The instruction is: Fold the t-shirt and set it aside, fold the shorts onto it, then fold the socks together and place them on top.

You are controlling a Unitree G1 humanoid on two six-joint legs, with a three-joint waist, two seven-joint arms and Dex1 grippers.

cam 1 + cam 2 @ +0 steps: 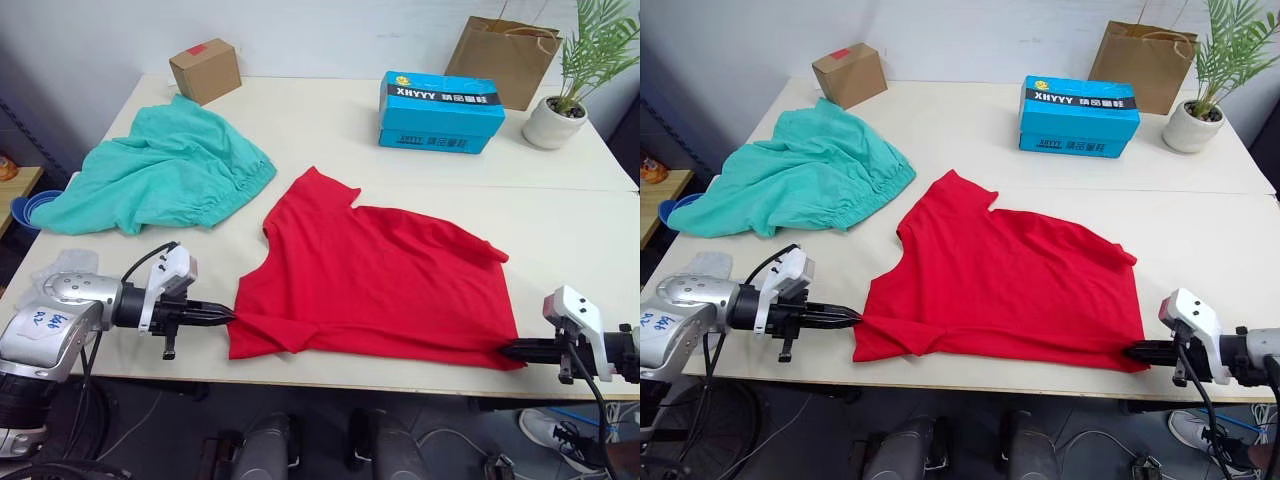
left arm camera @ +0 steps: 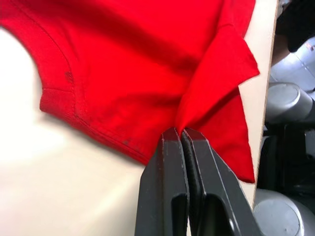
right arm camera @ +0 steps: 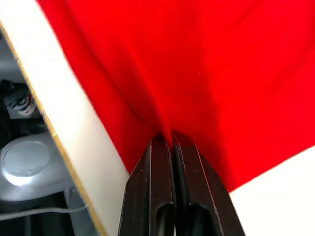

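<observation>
The bright red short-sleeved cotton t-shirt point(image 1: 375, 285) lies spread across the near half of the pale worktop point(image 1: 330, 125), its long axis running side to side along the front edge, pinned at both near corners. The left gripper point(image 1: 222, 314) has its two black fingers point(image 2: 172, 162) pressed together on a gathered corner of red cloth, and the right gripper point(image 1: 512, 349) has its fingers point(image 3: 165, 157) clamped on the opposite near corner; each arm holds the corner on its own side, with most of the garment lying away from the fingers toward the far edge, so a fold would likely carry the near hem forward over the body. The head views show the full spread, the crumpled teal fabric shorts point(image 1: 165, 170) well apart at far left, a blue carton point(image 1: 440, 112) and a potted plant point(image 1: 570, 95) beyond. The wrist views alone show cloth pinched between the closed tips and how close the worktop's edge runs.
</observation>
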